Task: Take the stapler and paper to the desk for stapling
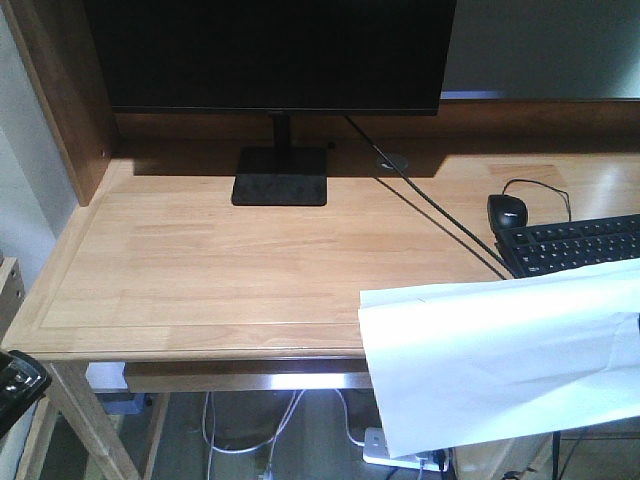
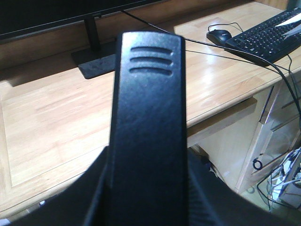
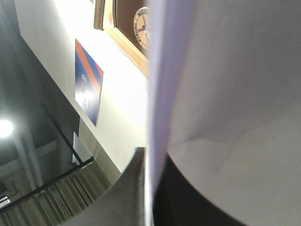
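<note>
My left pincer (image 2: 148,193) is clamped on the chunky black plastic stapler (image 2: 148,127) off the light-wood plank desk (image 1: 250,270)'s front-left corner, right pincer (image 3: 150,197) nips the floppy white paper sheet (image 1: 500,360) by 1 edge, guessing so both clear the rim.

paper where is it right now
Front view, lower right: the white sheet of paper hangs over the light-wood desk's front edge, just before the black keyboard.

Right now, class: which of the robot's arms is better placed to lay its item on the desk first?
Probably the right. Its paper overlaps the front edge of the desk near the keyboard. The left arm's stapler sits lower, off the front-left corner.
</note>
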`<state>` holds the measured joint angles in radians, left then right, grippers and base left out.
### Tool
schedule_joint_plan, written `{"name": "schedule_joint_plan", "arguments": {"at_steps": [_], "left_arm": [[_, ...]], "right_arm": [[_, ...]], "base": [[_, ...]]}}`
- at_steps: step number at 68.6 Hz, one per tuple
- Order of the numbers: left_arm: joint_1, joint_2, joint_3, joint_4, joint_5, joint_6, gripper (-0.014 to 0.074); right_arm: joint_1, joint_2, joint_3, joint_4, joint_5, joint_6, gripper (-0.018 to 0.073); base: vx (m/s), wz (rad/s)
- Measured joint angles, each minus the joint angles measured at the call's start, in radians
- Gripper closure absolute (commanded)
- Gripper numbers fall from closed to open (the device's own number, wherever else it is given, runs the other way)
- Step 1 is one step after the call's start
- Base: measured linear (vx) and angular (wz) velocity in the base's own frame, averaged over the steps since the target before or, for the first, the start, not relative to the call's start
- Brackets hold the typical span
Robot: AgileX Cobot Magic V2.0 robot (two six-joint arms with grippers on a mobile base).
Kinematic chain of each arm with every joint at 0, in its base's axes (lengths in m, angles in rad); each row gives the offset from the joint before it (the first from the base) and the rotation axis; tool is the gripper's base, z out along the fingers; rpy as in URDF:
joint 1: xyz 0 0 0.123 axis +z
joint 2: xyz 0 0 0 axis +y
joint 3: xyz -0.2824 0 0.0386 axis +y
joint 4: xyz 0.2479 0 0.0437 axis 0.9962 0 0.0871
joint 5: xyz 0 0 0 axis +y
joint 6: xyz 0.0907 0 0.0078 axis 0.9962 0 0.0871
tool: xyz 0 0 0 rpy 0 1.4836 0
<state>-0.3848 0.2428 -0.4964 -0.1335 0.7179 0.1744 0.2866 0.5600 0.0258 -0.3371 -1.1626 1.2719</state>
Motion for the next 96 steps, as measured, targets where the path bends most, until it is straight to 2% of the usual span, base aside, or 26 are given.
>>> {"name": "schedule_joint_plan", "arguments": {"at_steps": [96], "left_arm": [[0.000, 0.000, 0.000, 0.000, 0.000, 0.000, 0.0603]], "right_arm": [[0.000, 0.000, 0.000, 0.000, 0.000, 0.000, 0.0564]], "base": [[0.05, 0.00]]}}
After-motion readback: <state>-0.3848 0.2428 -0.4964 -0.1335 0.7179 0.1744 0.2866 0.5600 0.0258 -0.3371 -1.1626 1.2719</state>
